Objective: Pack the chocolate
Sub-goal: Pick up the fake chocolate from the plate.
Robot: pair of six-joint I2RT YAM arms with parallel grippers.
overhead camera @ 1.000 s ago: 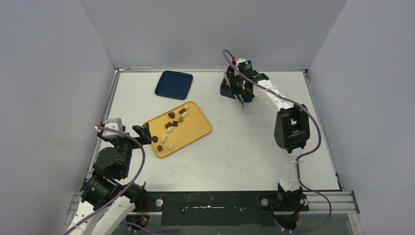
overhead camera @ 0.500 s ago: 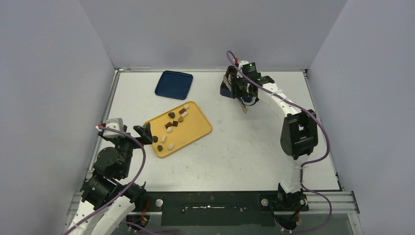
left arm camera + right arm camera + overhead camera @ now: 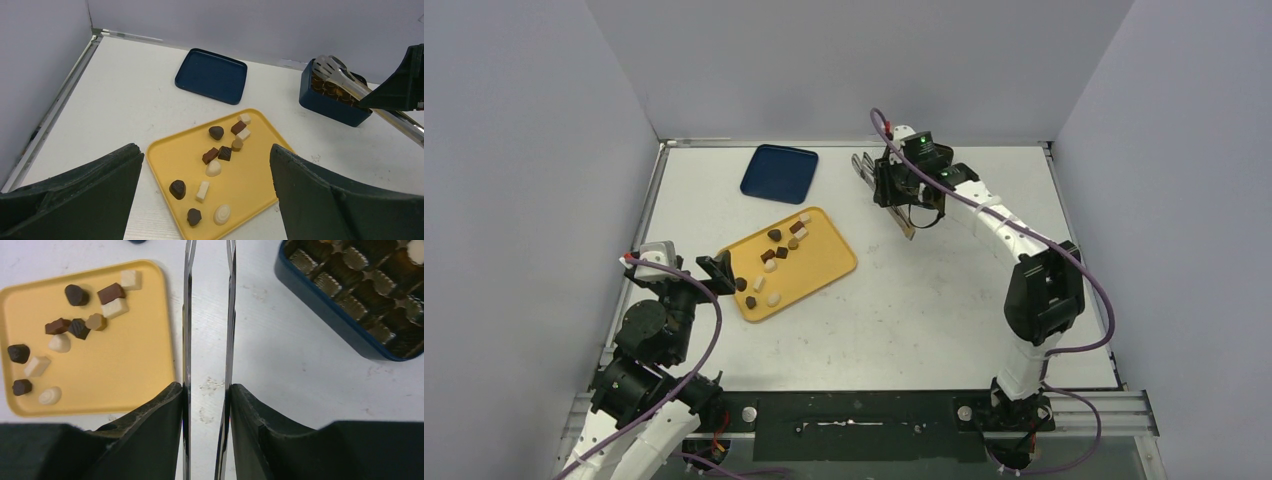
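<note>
Several dark, caramel and white chocolate pieces [image 3: 774, 255] lie on the yellow tray [image 3: 824, 262]; they also show in the left wrist view [image 3: 216, 160] and the right wrist view [image 3: 75, 325]. My right gripper [image 3: 905, 188] is shut on metal tongs [image 3: 862, 164], whose two arms [image 3: 189, 315] stand slightly apart. The tongs' tips [image 3: 327, 62] hang left of the dark blue gridded box [image 3: 332, 100], which also shows in the right wrist view [image 3: 360, 290]. My left gripper [image 3: 719, 272] is open and empty at the tray's near-left edge [image 3: 205, 149].
A dark blue lid [image 3: 779, 172] lies flat at the back, left of the box and behind the tray. Grey walls close the table on the left, back and right. A metal rail runs along the near edge [image 3: 854, 412].
My right arm has swung left and turned, so the tongs now point to the back-left. My left arm has not moved. The chocolates lie as before.
</note>
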